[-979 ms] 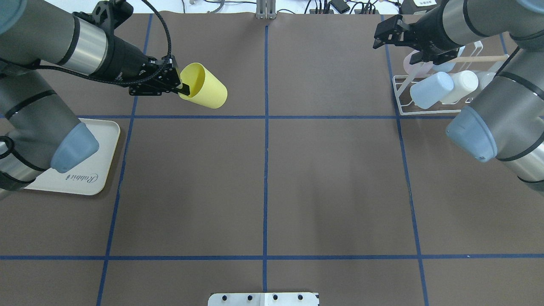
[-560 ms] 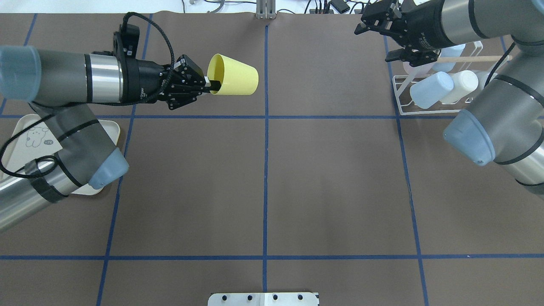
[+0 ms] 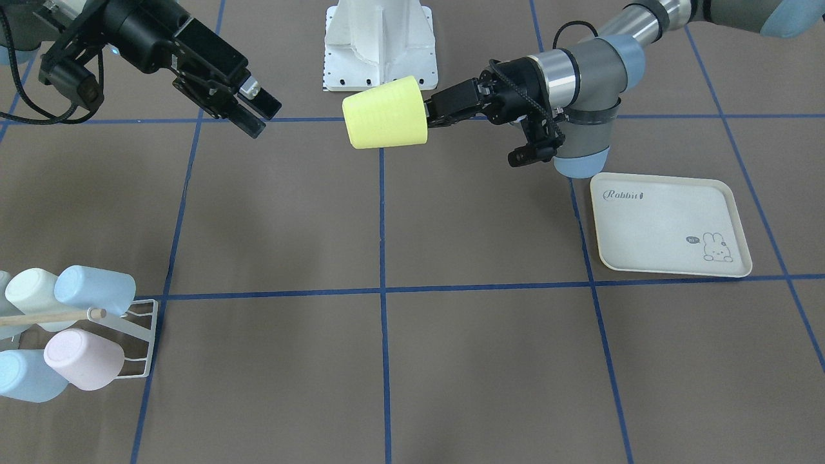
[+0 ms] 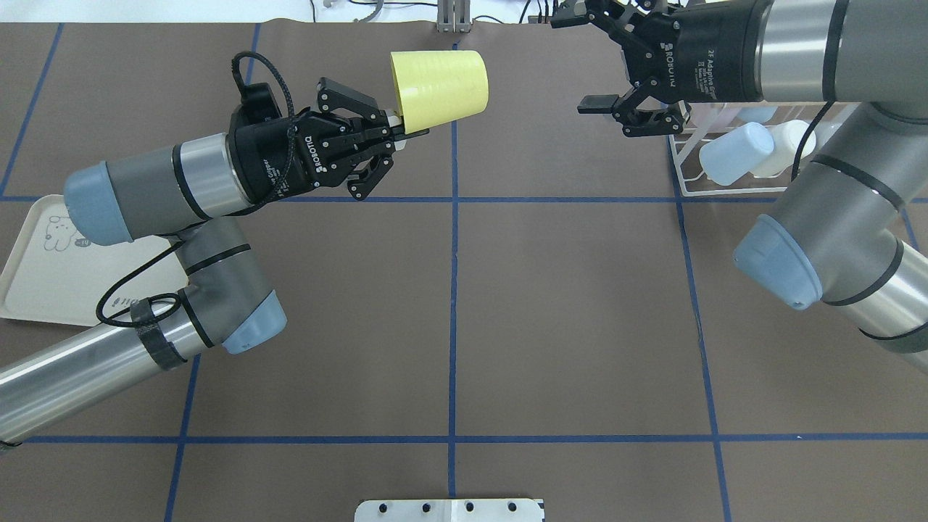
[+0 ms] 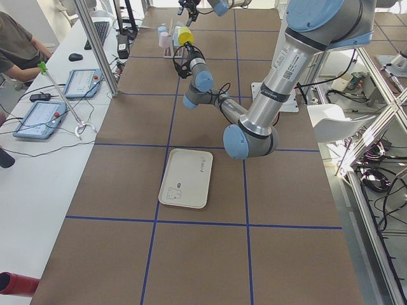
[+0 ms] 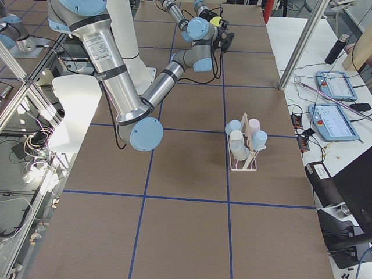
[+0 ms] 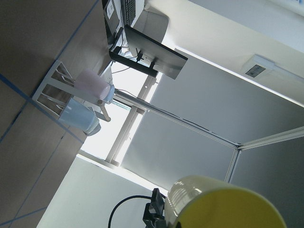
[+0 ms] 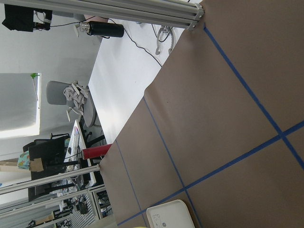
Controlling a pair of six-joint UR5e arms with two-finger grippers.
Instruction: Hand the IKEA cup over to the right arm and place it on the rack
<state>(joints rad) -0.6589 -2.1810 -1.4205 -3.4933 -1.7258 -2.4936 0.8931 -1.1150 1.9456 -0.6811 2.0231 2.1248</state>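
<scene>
Left gripper is clamped on the rim of the yellow IKEA cup, one finger inside the mouth and one outside. The cup is carried in the air on its side, clear of the table. Its closed base points across toward the right gripper. In the overhead view the cup lies over the central blue tape line, close to the far edge of the brown cover.

From across the table, the cup and the right gripper are apart, with bare table below the gap. The right gripper's jaws are spread wide and hold nothing.

The rack stands at the robot's right, just behind the right wrist. It carries pale blue, white and pink cups, each on its prong. Its wooden rod points toward the table's middle.

The cream tray lies flat on the robot's left, beside the left arm's elbow. The middle squares of the tape grid are bare brown cover.
</scene>
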